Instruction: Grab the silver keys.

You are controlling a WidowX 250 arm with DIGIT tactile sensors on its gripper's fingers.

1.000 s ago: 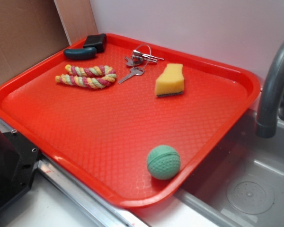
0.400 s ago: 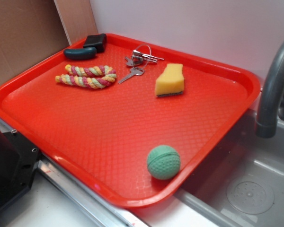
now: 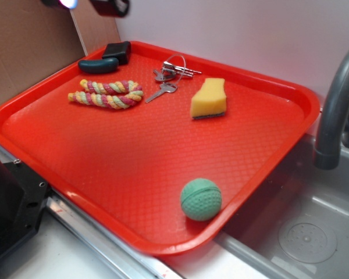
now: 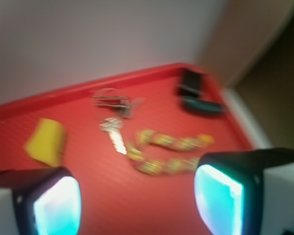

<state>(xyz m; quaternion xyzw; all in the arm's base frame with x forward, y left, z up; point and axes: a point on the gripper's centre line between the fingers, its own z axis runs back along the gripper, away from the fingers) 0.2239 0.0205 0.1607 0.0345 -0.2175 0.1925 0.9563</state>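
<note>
Your gripper (image 4: 137, 198) hangs open and empty above the tray's (image 3: 291, 99) far-left corner, with the silver keys (image 3: 170, 77) ahead between the fingers, lying between the rope toy (image 3: 107, 94) and sponge (image 3: 209, 99). One bunch, seemingly three or four keys through the blur, one key pointing toward you

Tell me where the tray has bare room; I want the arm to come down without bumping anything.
The red tray is bare across its middle and near-left, between the rope toy and the green ball, and right of the yellow sponge. The far edge is crowded: silver keys, sponge, rope and black-and-teal tool. The gripper hangs open above.
</note>
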